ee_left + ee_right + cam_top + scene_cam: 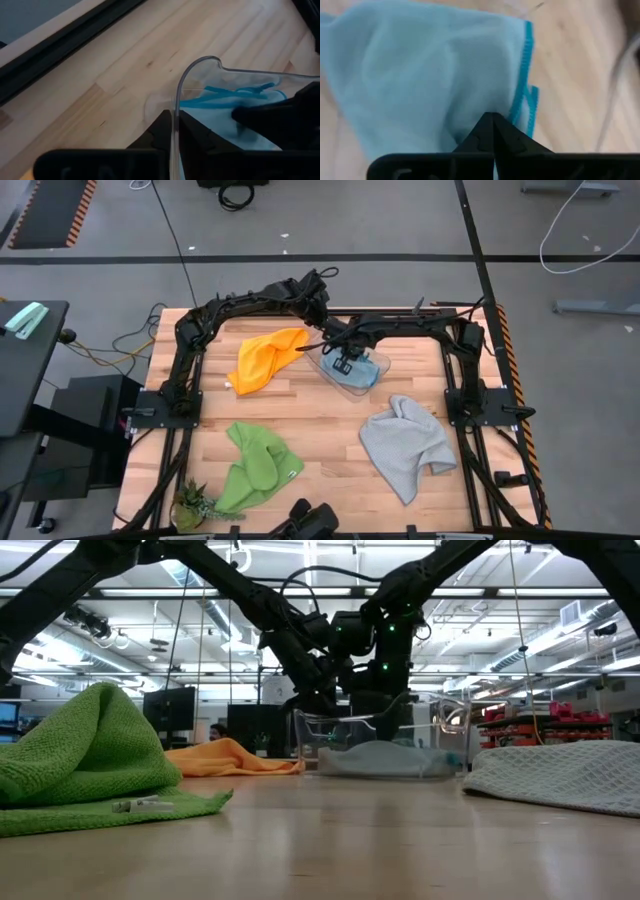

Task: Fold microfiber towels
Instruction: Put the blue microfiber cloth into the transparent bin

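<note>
**Both grippers busy at the clear bin, 3 towels loose on the table**

So there's a clear plastic bin (pixel 352 376) sitting near the far edge of the tabletop (pixel 320 430), roughly mid-width, and both arms are reaching into that spot.

The left gripper (pixel 175 131) has its 2 fingers pinched onto the bin's thin transparent wall, right at a rounded corner of the rim, 1 finger on each side of the plastic. The right gripper (pixel 493 131) is down inside the bin with its fingers pressed together over the light blue towel (pixel 420 70), near its darker blue stitched hem. That towel lies in the bin.

The other 3 microfiber towels are out on the wood:
- yellow-orange towel (pixel 265 358) is crumpled just left of the bin, toward the far left part of the tabletop
- bright green towel (pixel 255 470) is bunched up near the front edge on the left side; it has a small white tag at one edge
- light grey towel (pixel 405 442) lies rumpled on the right side, toward the front, well apart from the green one

A small green plant (pixel 192 505) sits at the front left corner, beside the green towel.
</note>
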Action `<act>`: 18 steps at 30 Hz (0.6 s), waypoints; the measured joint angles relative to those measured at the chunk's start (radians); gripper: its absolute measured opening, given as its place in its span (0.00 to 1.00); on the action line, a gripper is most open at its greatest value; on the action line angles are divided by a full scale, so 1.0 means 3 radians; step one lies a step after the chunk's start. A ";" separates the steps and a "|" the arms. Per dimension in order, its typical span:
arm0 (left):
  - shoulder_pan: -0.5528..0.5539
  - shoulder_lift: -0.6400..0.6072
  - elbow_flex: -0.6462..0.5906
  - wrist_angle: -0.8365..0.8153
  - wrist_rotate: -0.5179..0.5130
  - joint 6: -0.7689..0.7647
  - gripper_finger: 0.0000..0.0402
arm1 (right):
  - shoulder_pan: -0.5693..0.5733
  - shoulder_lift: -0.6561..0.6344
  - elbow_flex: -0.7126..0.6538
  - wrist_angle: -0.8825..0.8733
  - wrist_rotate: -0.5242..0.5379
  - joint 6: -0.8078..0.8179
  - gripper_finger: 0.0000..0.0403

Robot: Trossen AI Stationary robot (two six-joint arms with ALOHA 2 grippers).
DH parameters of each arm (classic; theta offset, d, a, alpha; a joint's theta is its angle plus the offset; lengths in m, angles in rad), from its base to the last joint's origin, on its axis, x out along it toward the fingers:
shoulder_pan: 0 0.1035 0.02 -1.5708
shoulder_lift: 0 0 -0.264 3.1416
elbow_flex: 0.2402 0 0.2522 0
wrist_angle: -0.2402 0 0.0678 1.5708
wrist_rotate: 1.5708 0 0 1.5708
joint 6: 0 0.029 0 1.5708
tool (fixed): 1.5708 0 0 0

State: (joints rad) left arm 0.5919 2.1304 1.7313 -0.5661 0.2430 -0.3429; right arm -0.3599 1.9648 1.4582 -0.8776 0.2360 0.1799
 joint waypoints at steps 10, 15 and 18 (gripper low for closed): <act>0.0038 0.0000 0.0000 0.0023 0.0016 -0.0044 0.11 | -0.0009 -0.0010 0.0001 0.0064 0.0127 -0.0066 0.00; 0.0039 0.0020 0.0000 0.0068 0.0011 -0.0015 0.09 | 0.0090 -0.0160 0.0001 -0.0082 0.0241 -0.0163 0.00; 0.0039 0.0047 -0.0005 0.0117 0.0016 -0.0028 0.07 | 0.0102 -0.0296 0.0001 -0.0113 0.0333 -0.0224 0.00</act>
State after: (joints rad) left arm 0.6037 2.1445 1.7297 -0.5311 0.2478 -0.3513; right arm -0.3294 1.8759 1.4586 -0.9116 0.3360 0.1127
